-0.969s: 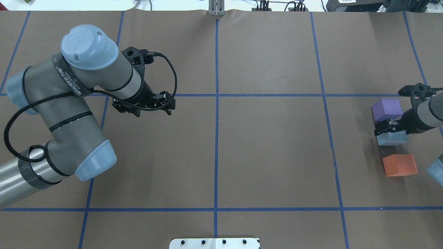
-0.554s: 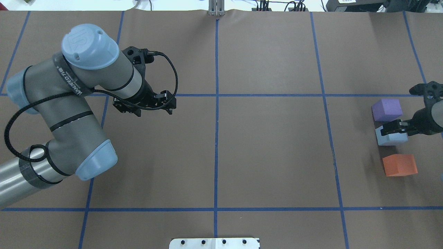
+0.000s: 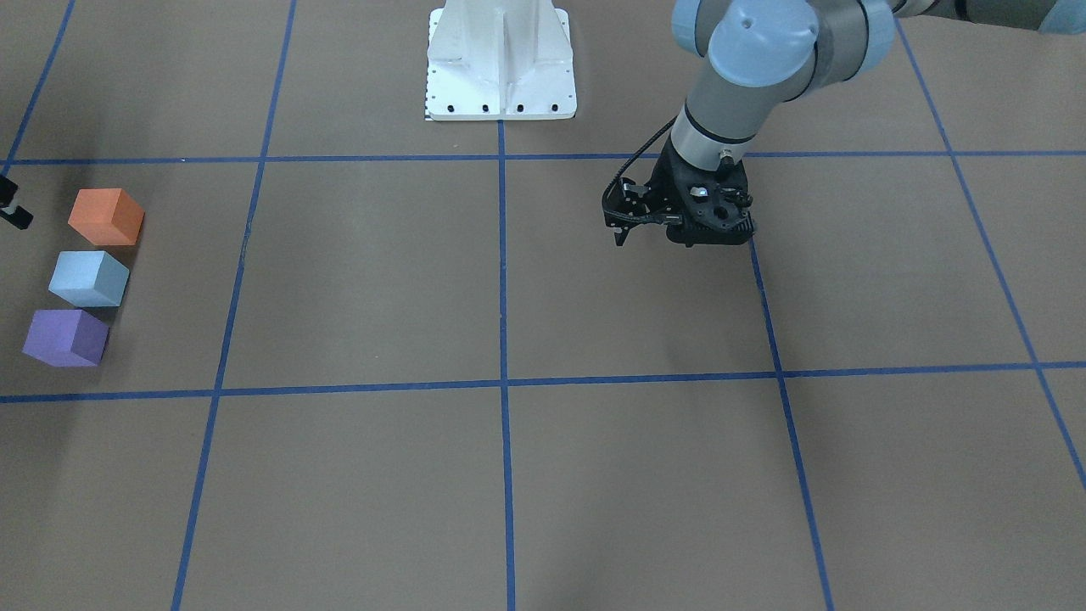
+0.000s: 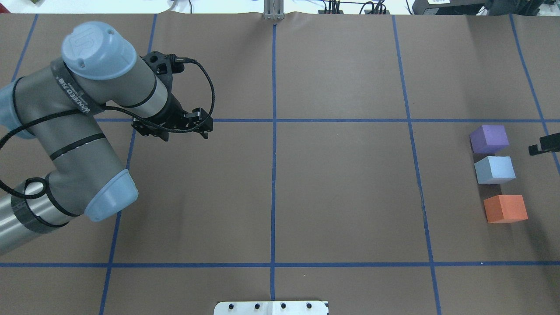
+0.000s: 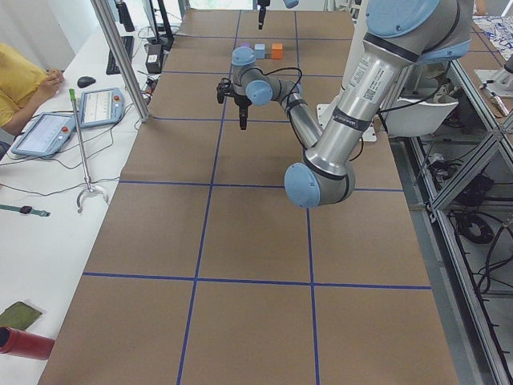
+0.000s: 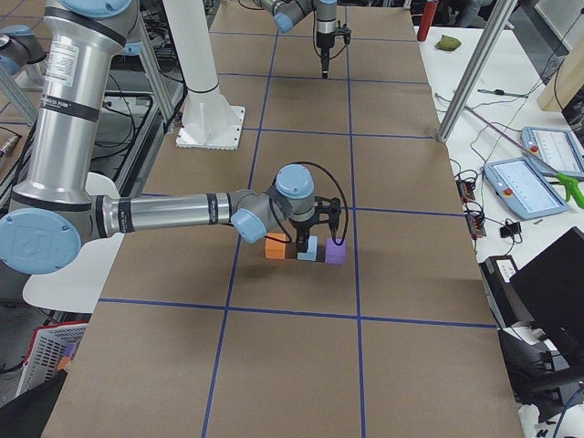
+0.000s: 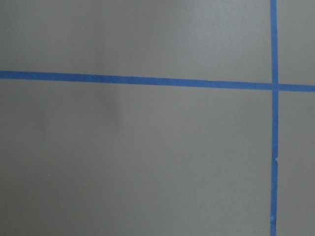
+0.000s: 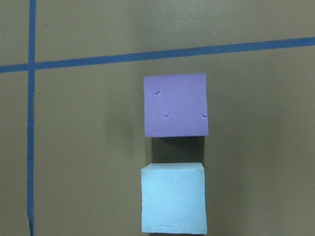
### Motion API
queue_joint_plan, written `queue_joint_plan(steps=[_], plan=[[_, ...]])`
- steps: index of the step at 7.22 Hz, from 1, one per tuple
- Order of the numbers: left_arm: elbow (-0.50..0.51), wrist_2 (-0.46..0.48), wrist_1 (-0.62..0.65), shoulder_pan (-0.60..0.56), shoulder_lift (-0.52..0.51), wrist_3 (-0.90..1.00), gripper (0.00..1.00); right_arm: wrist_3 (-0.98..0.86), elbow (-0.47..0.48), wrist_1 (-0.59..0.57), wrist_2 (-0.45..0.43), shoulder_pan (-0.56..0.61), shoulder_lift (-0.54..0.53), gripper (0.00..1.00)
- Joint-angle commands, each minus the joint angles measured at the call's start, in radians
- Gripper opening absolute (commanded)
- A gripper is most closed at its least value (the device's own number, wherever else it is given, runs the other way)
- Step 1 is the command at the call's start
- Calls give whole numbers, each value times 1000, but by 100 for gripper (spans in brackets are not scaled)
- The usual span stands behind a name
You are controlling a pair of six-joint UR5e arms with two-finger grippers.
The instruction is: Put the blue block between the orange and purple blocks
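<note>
Three blocks stand in a row at the table's right end in the overhead view: the purple block (image 4: 489, 138), the blue block (image 4: 494, 169) and the orange block (image 4: 505, 208). The blue block sits between the other two, apart from both. The front view shows the same row: orange (image 3: 106, 216), blue (image 3: 89, 278), purple (image 3: 66, 337). My right gripper (image 4: 544, 145) is open and empty, just right of the row, with only a fingertip showing at the frame edge. Its wrist view looks down on the purple block (image 8: 175, 104) and the blue block (image 8: 173, 197). My left gripper (image 4: 186, 133) is open and empty, far to the left.
Brown paper with a blue tape grid (image 4: 273, 120) covers the table. The robot's white base plate (image 3: 501, 64) is at the near middle edge. Operators' tablets (image 5: 100, 104) lie on a side bench beyond the table.
My right gripper has let go of the blue block and pulled back to the right, almost out of the overhead view. The blue block stays in the row. My left arm has shifted slightly left.
</note>
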Motion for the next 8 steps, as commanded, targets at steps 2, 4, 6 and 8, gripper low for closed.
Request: queue_joint_plan(steps=[2,4,6,8], plan=[[-158,-16,-8,-116,261,278,100,-293,-37,-211,26,155,58,100],[-165,-185,-10,-365,440,666,100,-456,-98,-308,21,226,103,100],[-33,-224,-7,-604,527,1124,100,-496,-135,-309,17,262,108,100],[16,-290,13,-694,539,1213,100,-505,-192,-309,14,262,154,100]])
